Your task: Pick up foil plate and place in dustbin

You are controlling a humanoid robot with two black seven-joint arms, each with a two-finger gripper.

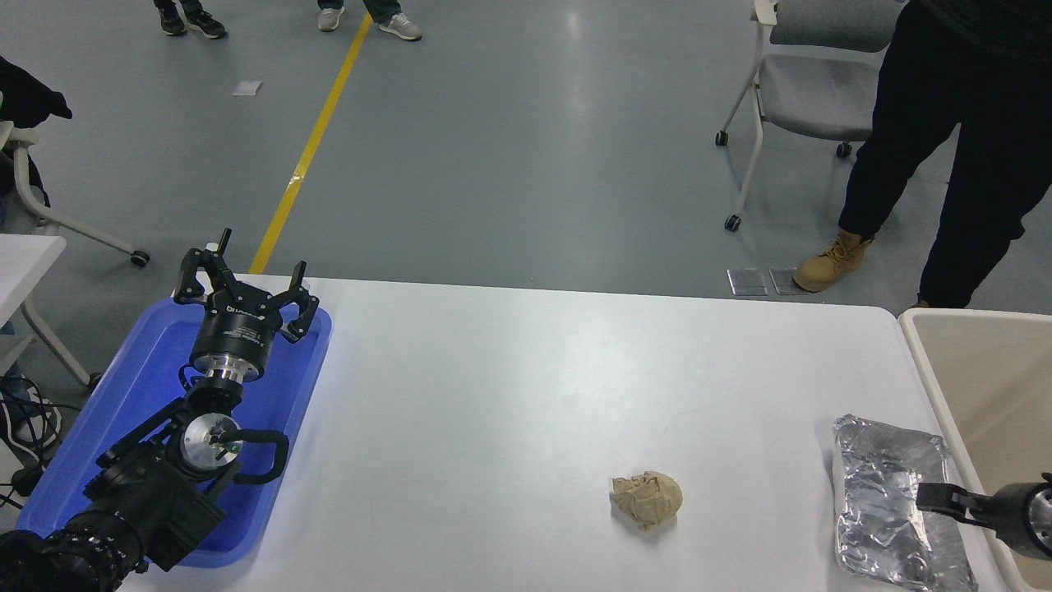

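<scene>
The foil plate [883, 485], a crinkled silver tray, lies flat on the white table [526, 386] near its front right corner. The dustbin [927, 362], beige with a pale rim, stands just right of the plate at the table's right edge. My right gripper [924, 495] comes in from the right edge across the dustbin's rim, with its black tip over the right middle of the foil plate. Most of it is cut off by the picture's edge. My left gripper [246, 288] is open and parked over the blue tray at the lower left.
A small crumpled tan paper ball [647, 497] lies left of the foil plate. A shallow blue tray [131, 386] sits at the table's left edge. A person in dark trousers [945, 148] stands beyond the far right corner, beside a wheeled chair [805, 99].
</scene>
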